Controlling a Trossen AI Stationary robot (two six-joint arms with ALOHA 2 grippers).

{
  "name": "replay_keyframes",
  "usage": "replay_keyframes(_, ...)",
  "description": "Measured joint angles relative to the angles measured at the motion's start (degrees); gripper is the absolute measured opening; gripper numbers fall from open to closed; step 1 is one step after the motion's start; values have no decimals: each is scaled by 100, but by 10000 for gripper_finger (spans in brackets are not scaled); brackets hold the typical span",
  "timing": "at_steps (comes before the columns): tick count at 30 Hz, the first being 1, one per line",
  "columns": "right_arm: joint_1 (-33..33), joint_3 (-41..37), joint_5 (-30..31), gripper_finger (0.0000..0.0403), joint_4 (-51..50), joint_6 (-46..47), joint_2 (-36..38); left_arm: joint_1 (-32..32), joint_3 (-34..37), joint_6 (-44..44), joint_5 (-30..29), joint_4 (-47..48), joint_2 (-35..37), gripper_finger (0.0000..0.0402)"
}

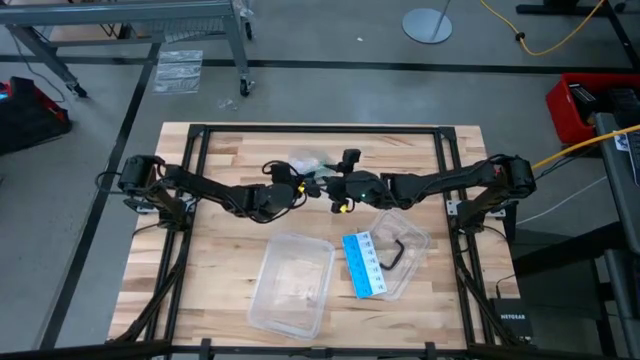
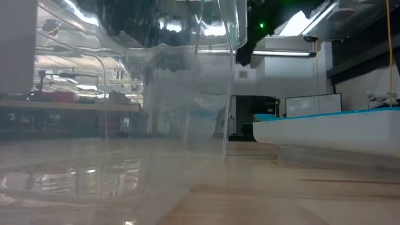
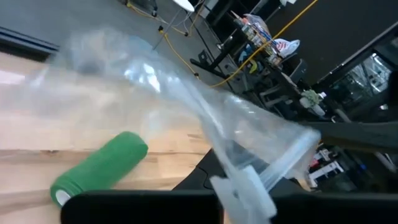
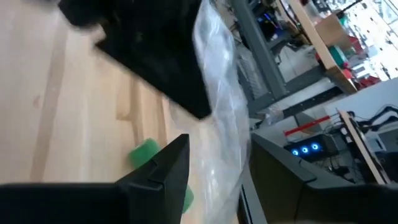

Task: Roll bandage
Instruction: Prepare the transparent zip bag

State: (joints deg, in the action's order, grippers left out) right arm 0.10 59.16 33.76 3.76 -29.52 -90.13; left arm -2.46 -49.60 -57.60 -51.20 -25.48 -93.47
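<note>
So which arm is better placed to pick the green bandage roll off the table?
Probably the right: its pincer stands part open well above the green rolled fabric bandage, while the left pincer is shut on the crumpled clear plastic wrapper.

From above, the green bandage [image 1: 316,184] is only a tiny speck between the two arms, too small to tell its shape. In the right wrist view a dark finger [image 4: 163,171] covers part of it. In the low view, a clear tub [image 2: 156,112] fills the front, blurs the room behind, and runs off the top edge.
</note>
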Motion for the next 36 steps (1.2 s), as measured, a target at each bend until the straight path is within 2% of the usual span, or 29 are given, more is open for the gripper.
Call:
replay_keyframes(13,-11,303,-9,162,-306,174,2,-22,0,42,2,92,0,0)
replay_keyframes(21,-11,299,-294,162,-711,419,1,-26,0,39,2,88,0,0)
replay_keyframes(32,-13,299,-279,162,-743,581,0,-46,0,-152,184,26,0,0)
replay_keyframes(36,-70,299,-45,148,-749,590,0,-108,0,-204,195,4,0,0)
